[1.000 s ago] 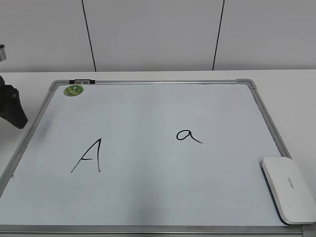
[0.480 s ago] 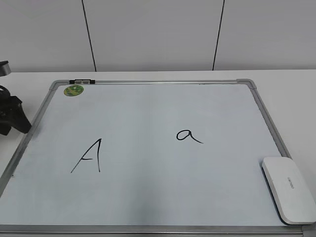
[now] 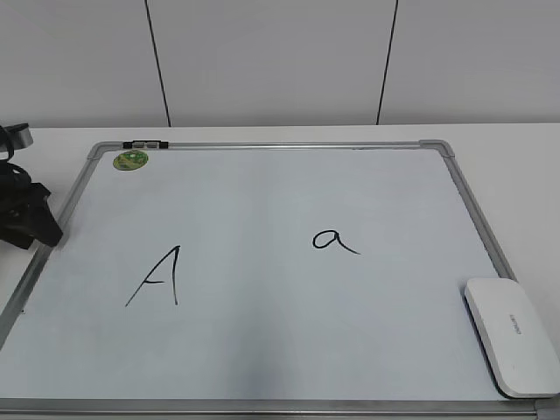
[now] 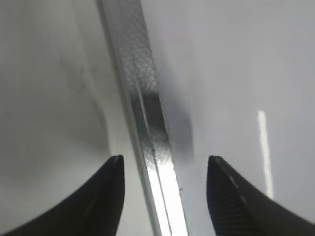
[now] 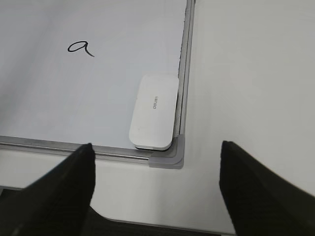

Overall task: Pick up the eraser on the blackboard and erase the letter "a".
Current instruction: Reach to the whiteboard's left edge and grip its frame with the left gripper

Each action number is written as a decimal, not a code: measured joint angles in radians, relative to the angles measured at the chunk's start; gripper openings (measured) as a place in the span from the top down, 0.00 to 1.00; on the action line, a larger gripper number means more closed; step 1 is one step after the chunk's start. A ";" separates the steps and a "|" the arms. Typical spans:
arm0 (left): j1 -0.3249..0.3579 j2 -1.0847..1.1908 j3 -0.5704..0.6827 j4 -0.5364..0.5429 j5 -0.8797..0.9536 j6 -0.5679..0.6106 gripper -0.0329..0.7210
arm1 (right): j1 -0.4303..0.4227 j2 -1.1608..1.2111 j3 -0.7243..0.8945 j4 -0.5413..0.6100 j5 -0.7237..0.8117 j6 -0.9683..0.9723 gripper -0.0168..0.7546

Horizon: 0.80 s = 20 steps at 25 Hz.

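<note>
Right wrist view is showing us the flat white rounded-rectangle eraser [image 5: 154,111] lying at the four o'clock corner of the large white silver-framed blackboard [image 5: 183,64], with the small black handwritten letter "a" [image 5: 80,47] at its ten o'clock, well apart. Our right gripper [image 5: 156,196] is hovering spread wide, grasping nothing. Our left gripper [image 4: 165,196] is straddling the frame, released, at the board's nine o'clock edge.

Eraser [image 3: 514,336]: lettering too small to read, possibly a brand name. Left gripper [image 3: 24,219]: cropped by frame edge.
</note>
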 joint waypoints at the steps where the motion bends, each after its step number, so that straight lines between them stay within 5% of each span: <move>1: 0.001 0.002 -0.002 0.000 -0.002 0.002 0.44 | 0.000 0.000 0.000 0.000 0.000 0.000 0.22; 20: 0.042 0.031 -0.008 -0.036 -0.005 0.004 0.59 | 0.000 0.000 0.000 0.000 0.000 0.000 0.22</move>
